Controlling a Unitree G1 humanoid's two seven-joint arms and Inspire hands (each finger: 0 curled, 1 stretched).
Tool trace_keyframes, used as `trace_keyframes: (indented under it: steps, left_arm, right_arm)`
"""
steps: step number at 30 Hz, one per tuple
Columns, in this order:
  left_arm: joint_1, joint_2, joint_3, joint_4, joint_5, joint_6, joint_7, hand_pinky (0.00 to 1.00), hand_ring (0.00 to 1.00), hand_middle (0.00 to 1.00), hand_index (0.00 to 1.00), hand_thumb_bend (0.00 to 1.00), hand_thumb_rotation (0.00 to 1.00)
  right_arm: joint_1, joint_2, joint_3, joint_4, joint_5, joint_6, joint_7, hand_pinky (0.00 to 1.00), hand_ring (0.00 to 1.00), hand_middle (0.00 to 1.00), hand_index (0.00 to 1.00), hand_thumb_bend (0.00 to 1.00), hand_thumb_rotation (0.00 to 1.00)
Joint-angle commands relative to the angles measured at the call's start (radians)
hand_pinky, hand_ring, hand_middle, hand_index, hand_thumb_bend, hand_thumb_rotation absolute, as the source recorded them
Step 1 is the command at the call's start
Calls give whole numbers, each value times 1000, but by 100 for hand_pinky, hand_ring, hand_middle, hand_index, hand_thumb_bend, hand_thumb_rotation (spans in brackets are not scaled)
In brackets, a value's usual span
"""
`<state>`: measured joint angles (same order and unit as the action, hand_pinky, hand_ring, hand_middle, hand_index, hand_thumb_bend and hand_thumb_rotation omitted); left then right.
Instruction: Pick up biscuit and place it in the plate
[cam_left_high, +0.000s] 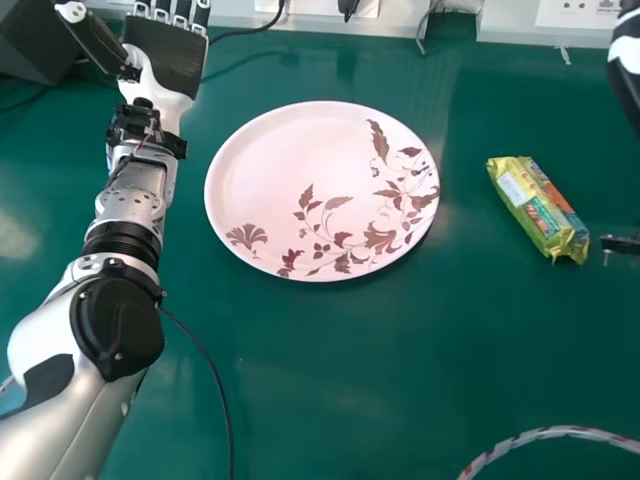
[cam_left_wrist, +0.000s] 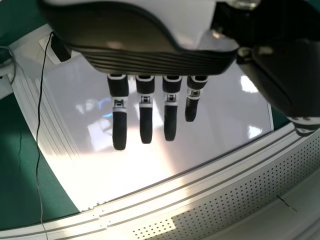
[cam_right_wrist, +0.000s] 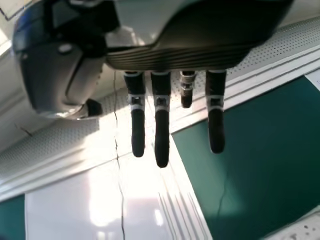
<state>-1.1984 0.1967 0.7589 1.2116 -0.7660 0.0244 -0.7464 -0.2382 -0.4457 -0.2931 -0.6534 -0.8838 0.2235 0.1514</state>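
In the right part of the head view, a small yellow biscuit packet (cam_left_high: 540, 207), lying on the green table (cam_left_high: 330, 370), with some green, blue and orange print. Rather slanted, from its upper left end to its lower right end. Around the middle of the same frame, a round, pale pink plate (cam_left_high: 290, 150), decorated with brown leaves and flowers mostly at its right and lower side. Between packet and plate, a visible gap of table.

At the upper left of the frame, the left hand (cam_left_high: 165, 60), apart from the plate, with fingers straight and widely open, pointing to the top edge. At the upper right, just by the edge of the frame, a part of the right hand (cam_left_high: 626, 80). In the right wrist view, its fingers also straight and spread apart, in a wide opening.

Near the packet's lower end, at the right edge, a small dark piece of the right arm (cam_left_high: 622, 244). At the upper left corner, a dark box (cam_left_high: 35, 40). At the lower right, a striped cable (cam_left_high: 550, 433). Beside the left arm, a thin black cable (cam_left_high: 214, 370), running down to the bottom edge.
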Motion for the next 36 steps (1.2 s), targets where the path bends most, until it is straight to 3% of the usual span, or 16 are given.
trace_keyframes:
  steps: [1,11,17,28,36]
  left_arm:
    - [-10,4,-5,-2,-1,-3,-1,59,78,86,99,100,53]
    - [-12,6,-1,4,-3,-4,-4,76,90,97,100,100,59]
    - [-14,8,-2,6,-1,-14,-9,78,90,97,100,100,60]
    - [-16,4,-1,4,-3,-20,-5,84,92,98,100,100,59]
    - [-19,3,0,8,-3,-20,8,82,92,98,100,100,59]
  right_arm:
    - [-25,-24,18,-16,-42,38,47,36,44,46,55,50,0]
    - [-108,-76,91,11,-198,142,238,35,44,46,55,50,0]
    - [-166,-117,121,55,-270,166,335,35,44,46,55,50,0]
    - [-251,-170,154,155,-285,198,457,35,44,46,55,50,0]
    - [-303,-216,198,243,-293,199,521,34,43,46,55,50,0]
